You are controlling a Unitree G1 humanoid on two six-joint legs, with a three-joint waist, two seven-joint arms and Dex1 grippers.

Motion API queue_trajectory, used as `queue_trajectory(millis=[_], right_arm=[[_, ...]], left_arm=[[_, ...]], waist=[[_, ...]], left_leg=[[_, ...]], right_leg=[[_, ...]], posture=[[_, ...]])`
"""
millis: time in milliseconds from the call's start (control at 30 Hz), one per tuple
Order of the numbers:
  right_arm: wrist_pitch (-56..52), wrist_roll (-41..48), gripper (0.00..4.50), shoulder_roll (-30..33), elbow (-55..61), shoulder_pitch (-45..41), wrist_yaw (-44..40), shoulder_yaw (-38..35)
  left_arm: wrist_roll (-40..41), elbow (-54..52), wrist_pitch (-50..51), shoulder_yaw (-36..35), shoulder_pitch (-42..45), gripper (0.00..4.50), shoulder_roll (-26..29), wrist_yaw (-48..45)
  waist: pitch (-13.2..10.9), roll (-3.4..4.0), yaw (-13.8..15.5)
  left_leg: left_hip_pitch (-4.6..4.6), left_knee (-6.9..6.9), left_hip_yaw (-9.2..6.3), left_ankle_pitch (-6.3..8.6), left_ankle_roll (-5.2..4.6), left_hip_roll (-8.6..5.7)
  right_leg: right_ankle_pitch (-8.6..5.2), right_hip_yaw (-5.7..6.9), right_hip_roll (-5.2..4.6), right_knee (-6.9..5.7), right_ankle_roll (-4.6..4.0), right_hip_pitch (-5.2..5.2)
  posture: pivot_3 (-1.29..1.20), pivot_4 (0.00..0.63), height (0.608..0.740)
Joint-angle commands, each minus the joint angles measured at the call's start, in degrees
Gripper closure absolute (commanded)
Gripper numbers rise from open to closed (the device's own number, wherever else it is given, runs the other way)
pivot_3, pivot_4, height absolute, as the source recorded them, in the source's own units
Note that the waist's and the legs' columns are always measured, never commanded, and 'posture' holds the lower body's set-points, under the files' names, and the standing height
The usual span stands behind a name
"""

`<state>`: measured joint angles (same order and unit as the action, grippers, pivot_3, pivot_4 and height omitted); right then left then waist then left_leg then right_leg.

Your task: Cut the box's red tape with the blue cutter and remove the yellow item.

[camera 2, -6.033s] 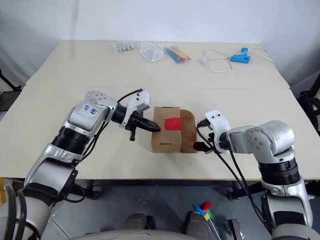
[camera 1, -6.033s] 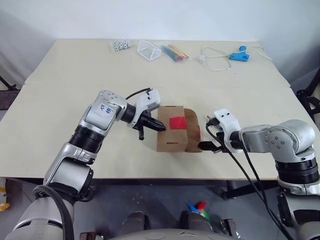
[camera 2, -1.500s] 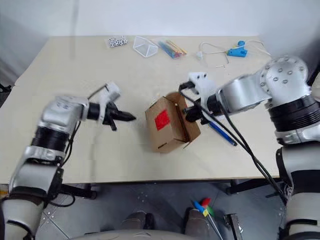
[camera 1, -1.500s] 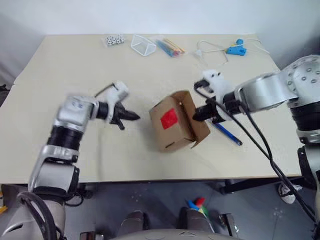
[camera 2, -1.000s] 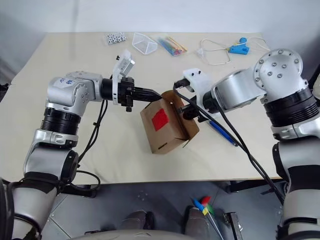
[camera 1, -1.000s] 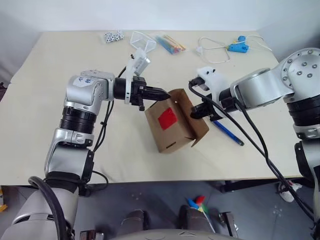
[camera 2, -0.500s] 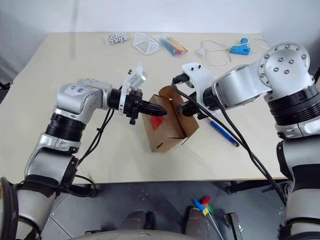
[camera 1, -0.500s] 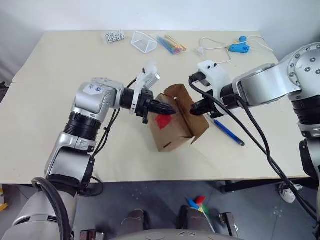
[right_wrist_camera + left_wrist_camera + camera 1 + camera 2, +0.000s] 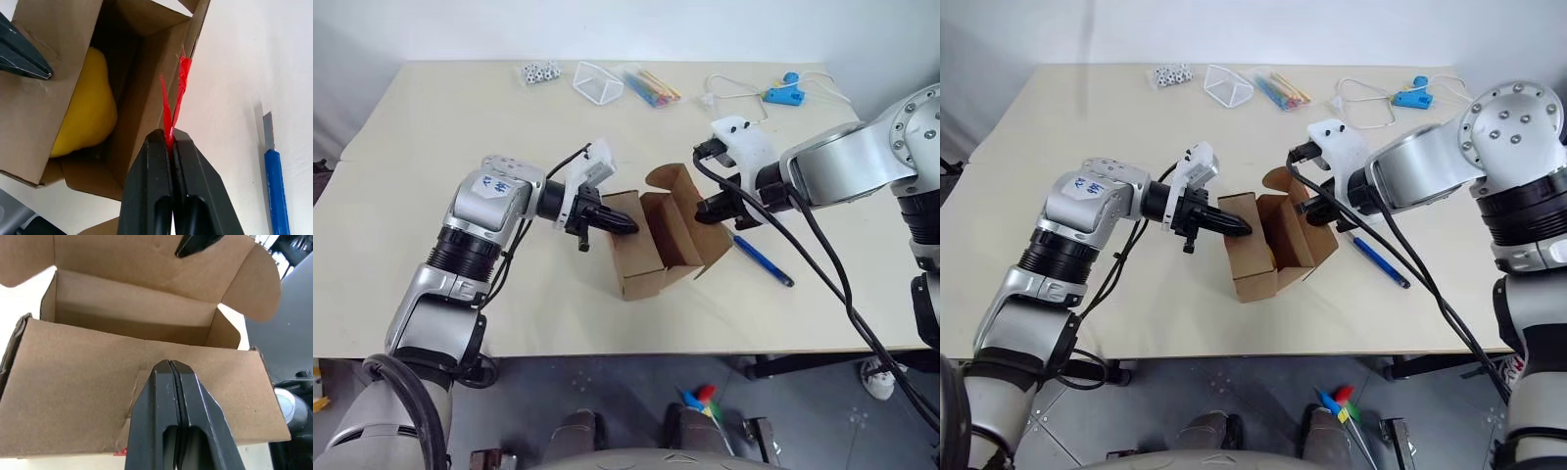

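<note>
Claw states were noted first: the left claw [image 9: 625, 226] was seen clenched, its tips pressed against the near wall of the box [image 9: 651, 257], with nothing pinched between them. The right claw [image 9: 171, 139] was clenched on a strip of the red tape [image 9: 174, 100], whose far end remained stuck to the edge of the box lid.

The box was recorded standing open on the counter [image 9: 431, 157] between the two arms, lid flap raised toward the right arm. The yellow item [image 9: 88, 105] was observed lying inside, against one inner wall. The blue cutter [image 9: 761, 259] was noted flat on the counter just beside the box, on the right arm's side, untouched by either claw.

The cut was judged done; removal of the yellow item was judged the remaining step.

Risks noted:
- The box was light and only braced by closed tips on one side; a pull on the tape was expected to tip or drag it and slide the yellow item out of reach.
- The tape was likely to cling to the right claw once torn free, fouling a later grasp.
- The opening looked narrow for a claw; a reach from the side was expected to catch the lid or crush a wall.
- A sideways shift of the box was likely to knock the cutter.
</note>
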<state>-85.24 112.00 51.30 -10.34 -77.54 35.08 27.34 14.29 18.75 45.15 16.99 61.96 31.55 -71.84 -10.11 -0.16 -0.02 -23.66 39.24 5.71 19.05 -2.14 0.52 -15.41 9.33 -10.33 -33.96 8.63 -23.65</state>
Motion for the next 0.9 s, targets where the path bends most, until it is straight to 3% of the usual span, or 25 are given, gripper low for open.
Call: queue_trajectory(millis=[33,600,900], right_arm=[[-0.1,1.0,4.48,2.1,1.9,-0.4,-1.2,-0.5],[2.5,1.0,4.48,8.3,5.7,10.0,-1.0,-1.2],[5.2,1.0,4.48,6.9,6.9,14.5,0.3,-2.1]], left_arm=[[-2.4,-0.6,0.1,2.6,-2.1,4.50,1.1,0.0],[-2.2,-9.2,5.3,2.3,-7.6,4.50,9.1,0.8],[-1.9,-11.9,6.8,2.0,-10.6,4.50,8.5,4.0]], waist=[[0.0,0.00,0.0],[0.0,0.01,0.4],[0.0,-0.03,1.5]], left_leg=[[0.01,0.00,0.00,0.00,0.00,0.00],[0.34,0.03,0.04,0.00,0.00,0.07],[-0.10,0.50,0.00,0.02,-0.04,0.08]], right_leg=[[0.00,0.00,0.00,0.00,0.00,0.00],[0.00,-0.10,-0.02,-0.03,0.00,0.30],[0.00,-0.06,-0.01,-0.10,0.00,0.09]], posture=[[0.00,0.150,0.740],[0.00,0.150,0.740],[0.00,0.150,0.740]])
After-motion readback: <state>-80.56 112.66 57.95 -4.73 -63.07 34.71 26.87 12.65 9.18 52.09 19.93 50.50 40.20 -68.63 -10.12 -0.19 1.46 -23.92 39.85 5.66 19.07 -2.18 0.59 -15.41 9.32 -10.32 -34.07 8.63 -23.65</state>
